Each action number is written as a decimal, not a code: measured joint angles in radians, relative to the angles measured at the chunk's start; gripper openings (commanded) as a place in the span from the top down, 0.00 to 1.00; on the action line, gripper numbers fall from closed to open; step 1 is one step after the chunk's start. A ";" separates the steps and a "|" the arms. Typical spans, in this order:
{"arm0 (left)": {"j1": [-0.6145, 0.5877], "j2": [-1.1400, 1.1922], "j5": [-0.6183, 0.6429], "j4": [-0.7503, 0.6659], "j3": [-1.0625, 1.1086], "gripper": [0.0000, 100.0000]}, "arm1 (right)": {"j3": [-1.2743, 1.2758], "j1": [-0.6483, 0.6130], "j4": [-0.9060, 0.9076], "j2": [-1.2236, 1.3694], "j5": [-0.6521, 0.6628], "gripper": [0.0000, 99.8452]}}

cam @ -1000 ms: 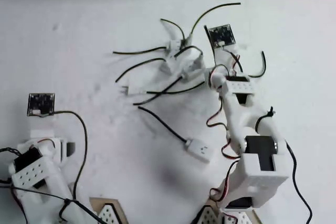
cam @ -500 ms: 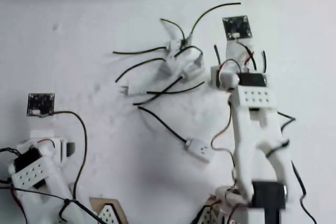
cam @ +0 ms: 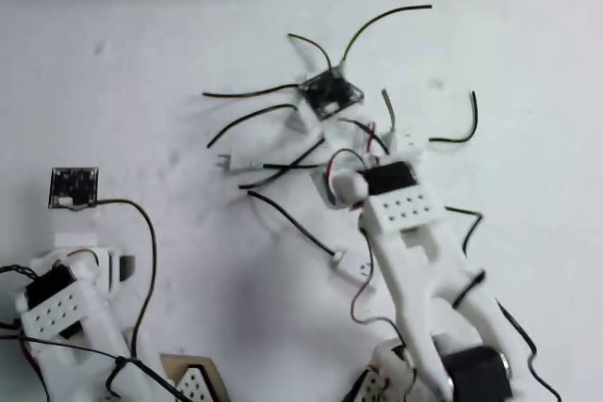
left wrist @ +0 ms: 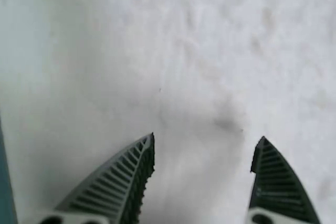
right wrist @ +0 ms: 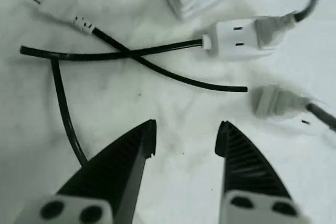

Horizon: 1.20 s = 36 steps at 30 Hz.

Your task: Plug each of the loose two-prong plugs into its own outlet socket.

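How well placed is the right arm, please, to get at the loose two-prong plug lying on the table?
Probably yes: the right claw is open, and the two-prong plug lies ahead of it with bare prongs and nothing on top; only black cords cross the space between them.

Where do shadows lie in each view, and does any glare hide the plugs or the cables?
High view: even light on the table, a faint soft shadow beside the right arm, no glare. Left wrist view: the table looks grey around the open left fingers. Right wrist view: the black cables cast thin soft shadows; the loose two-prong plug is plainly lit.
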 measured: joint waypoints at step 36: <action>0.000 0.000 0.000 0.000 0.003 0.70 | -0.457 -0.011 0.083 0.687 0.442 0.98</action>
